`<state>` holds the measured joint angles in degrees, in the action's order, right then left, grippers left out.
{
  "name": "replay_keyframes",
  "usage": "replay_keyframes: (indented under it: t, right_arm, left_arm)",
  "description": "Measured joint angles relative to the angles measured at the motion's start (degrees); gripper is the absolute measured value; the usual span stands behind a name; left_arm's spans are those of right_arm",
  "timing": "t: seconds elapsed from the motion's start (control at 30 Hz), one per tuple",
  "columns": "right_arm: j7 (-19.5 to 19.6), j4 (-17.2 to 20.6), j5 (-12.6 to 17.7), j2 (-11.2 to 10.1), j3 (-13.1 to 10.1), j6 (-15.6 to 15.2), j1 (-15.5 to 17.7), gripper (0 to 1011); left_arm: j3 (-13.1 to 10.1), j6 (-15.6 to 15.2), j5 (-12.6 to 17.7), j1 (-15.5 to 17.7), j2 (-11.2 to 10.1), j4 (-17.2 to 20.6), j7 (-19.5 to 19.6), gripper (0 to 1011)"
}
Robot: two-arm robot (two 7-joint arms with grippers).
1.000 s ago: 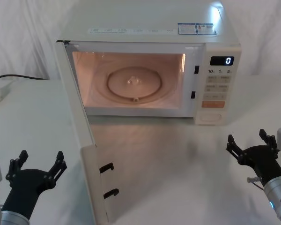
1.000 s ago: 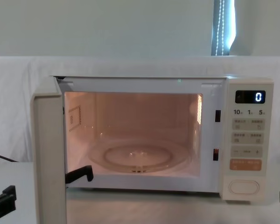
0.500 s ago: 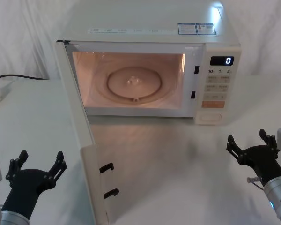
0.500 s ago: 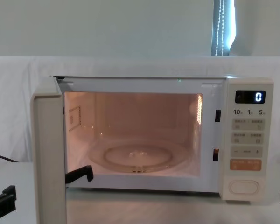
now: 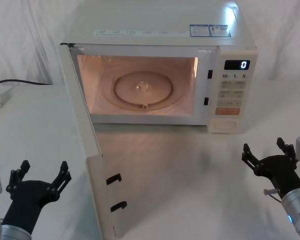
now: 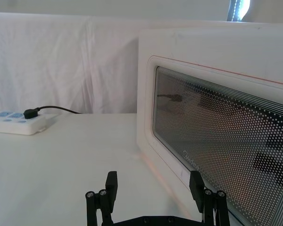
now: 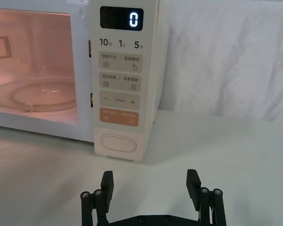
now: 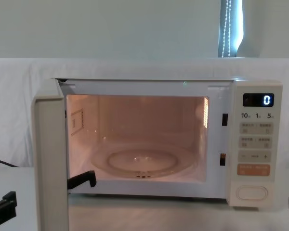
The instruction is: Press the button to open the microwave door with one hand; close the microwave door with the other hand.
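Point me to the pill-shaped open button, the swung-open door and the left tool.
Wide cream pill-shaped button [image 7: 117, 143]: right wrist view, middle of its face.
Cream microwave door [image 5: 85, 145]: head view, inner face.
Black left tool [image 5: 39, 173]: head view, midway between open fingertips.

A staged lab bench; white cloth [image 5: 20, 30] backdrop, cloth-draped table [image 5: 190, 175], power strip [image 6: 16, 123]

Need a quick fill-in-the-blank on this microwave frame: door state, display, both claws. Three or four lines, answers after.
1. The microwave door stands ____.
2. Its black display shows the digit ____.
3. The pill-shaped button sits directly below the ____ key.
4. The left claw and the right claw both have their fingers ____, touching nothing.

Missing words: open; 0; orange; open
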<state>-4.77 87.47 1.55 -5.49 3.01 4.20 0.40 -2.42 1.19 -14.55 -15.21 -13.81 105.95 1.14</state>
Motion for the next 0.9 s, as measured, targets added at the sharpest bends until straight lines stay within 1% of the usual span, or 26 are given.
replay_keyframes:
  t: [0.23,0.37,0.4,0.43,0.47,0.5,0.57,0.6,0.73,0.77,0.8,0.83,0.9]
  right_arm:
    - [0.0,0.0,0.0,0.0,0.0,0.0,0.0,1002]
    - [0.0,0.0,0.0,0.0,0.0,0.0,0.0,1002]
    - [0.0,0.0,0.0,0.0,0.0,0.0,0.0,1002]
    - [0.0,0.0,0.0,0.0,0.0,0.0,0.0,1002]
    - [0.0,0.0,0.0,0.0,0.0,0.0,0.0,1002]
    - [0.0,0.0,0.0,0.0,0.0,0.0,0.0,1002]
    - [0.0,0.0,0.0,0.0,0.0,0.0,0.0,1002]
    - [0.0,0.0,0.0,0.0,0.0,0.0,0.0,1002]
    - [0.0,0.0,0.0,0.0,0.0,0.0,0.0,1002]
    - [0.0,0.0,0.0,0.0,0.0,0.0,0.0,1002]
    - [0.0,0.0,0.0,0.0,0.0,0.0,0.0,1002]
    - [0.0,0.0,0.0,0.0,0.0,0.0,0.0,1002]
    - [0.0,0.0,0.0,0.0,0.0,0.0,0.0,1002]
  left_arm:
    - [0.0,0.0,0.0,0.0,0.0,0.0,0.0,1001]
    - [0.0,0.0,0.0,0.0,0.0,0.0,0.0,918]
    - [0.0,0.0,0.0,0.0,0.0,0.0,0.0,918]
    - [0.0,0.0,0.0,0.0,0.0,0.0,0.0,872]
    - [0.0,0.0,0.0,0.0,0.0,0.0,0.0,862]
    - [0.0,0.0,0.0,0.0,0.0,0.0,0.0,813]
    - [0.0,0.0,0.0,0.0,0.0,0.0,0.0,769]
    - [0.0,0.0,0.0,0.0,0.0,0.0,0.0,714]
    - [0.0,0.0,0.0,0.0,0.0,0.0,0.0,633]
    - [0.0,0.0,0.0,0.0,0.0,0.0,0.0,571]
    - [0.0,0.0,0.0,0.0,0.0,0.0,0.0,550]
    - [0.0,0.0,0.0,0.0,0.0,0.0,0.0,484]
    - [0.0,0.0,0.0,0.0,0.0,0.0,0.0,445]
